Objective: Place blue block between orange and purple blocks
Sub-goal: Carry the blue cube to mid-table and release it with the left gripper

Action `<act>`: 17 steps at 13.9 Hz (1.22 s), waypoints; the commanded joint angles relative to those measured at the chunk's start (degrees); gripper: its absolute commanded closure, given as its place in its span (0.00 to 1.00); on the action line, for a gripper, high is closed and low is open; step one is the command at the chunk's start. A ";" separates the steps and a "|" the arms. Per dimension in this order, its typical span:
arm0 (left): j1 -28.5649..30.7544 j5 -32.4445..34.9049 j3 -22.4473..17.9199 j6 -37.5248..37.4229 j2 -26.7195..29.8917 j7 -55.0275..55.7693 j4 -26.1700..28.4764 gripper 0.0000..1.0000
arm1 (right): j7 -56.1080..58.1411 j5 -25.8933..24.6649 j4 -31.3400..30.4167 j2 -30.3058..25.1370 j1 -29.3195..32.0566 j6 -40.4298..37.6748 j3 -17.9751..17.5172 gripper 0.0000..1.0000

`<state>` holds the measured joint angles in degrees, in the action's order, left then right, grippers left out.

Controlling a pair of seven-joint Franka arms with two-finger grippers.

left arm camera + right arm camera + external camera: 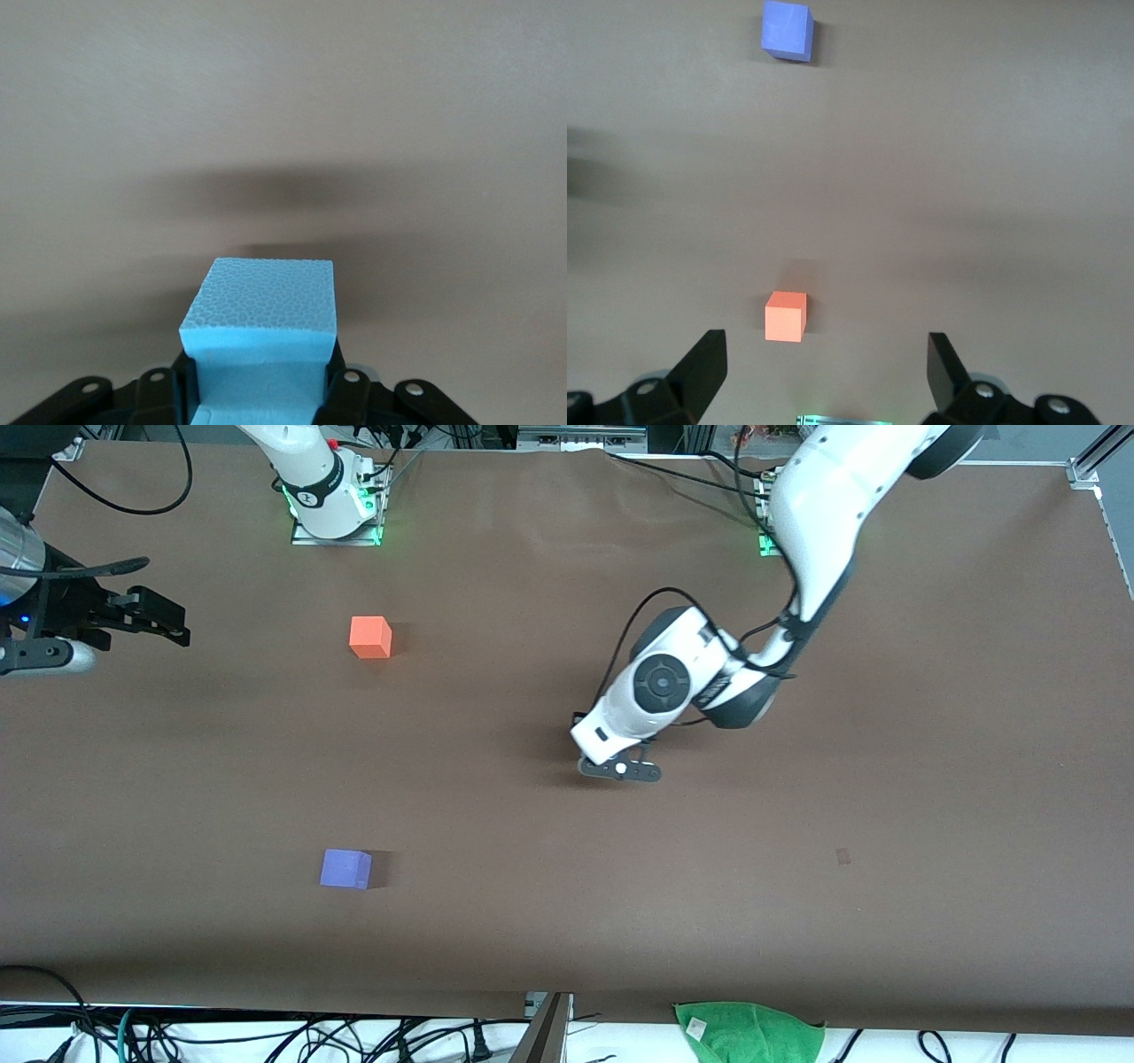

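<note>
The left gripper (257, 394) pinches the small sky-blue foam cube (261, 319) low over the middle of the brown bench (797, 886). The matte orange cube (369, 638) sits toward the right arm's end; the violet-purple cube (345, 868) lies nearer the front camera. The right gripper (824, 372) waits with fingers spread, high over the bench at its own end.
</note>
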<state>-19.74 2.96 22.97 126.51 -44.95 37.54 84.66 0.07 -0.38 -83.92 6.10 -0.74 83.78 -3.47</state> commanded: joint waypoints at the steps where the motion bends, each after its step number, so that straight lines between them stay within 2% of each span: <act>1: -3.37 -0.15 -1.43 3.55 -2.86 7.36 -2.75 0.79 | -0.25 0.20 1.30 0.94 0.13 -0.28 -0.39 0.00; 2: -3.28 -0.06 -1.69 4.00 -2.95 7.55 -2.49 0.46 | -0.25 0.29 1.30 0.94 0.21 -0.19 -0.39 0.00; 3: -3.20 0.03 -1.78 4.01 -2.95 7.20 -2.22 0.00 | 0.01 0.29 1.30 1.11 0.30 -0.11 -0.31 0.00; 8: -2.49 0.12 -1.79 2.26 -1.11 7.38 -1.96 0.00 | 0.63 -0.24 1.04 3.30 0.04 -0.37 -0.39 0.00; 11: -0.31 0.12 -1.79 -9.75 5.81 7.38 -2.66 0.00 | -0.24 0.02 1.04 4.27 -0.48 -0.11 -0.74 0.00; 14: 5.40 1.42 -1.87 -23.47 13.72 6.68 -2.66 0.00 | -4.45 0.46 1.22 5.50 -4.26 1.29 -0.74 0.00; 17: 10.67 4.93 -2.57 -33.49 15.85 4.39 -2.84 0.00 | -12.18 2.65 1.13 7.52 -9.70 4.72 -0.74 0.00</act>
<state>-12.01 5.21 20.60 96.61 -30.20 43.42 79.91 -7.76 0.86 -83.92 11.89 -7.37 87.15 -4.30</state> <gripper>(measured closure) 0.000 0.000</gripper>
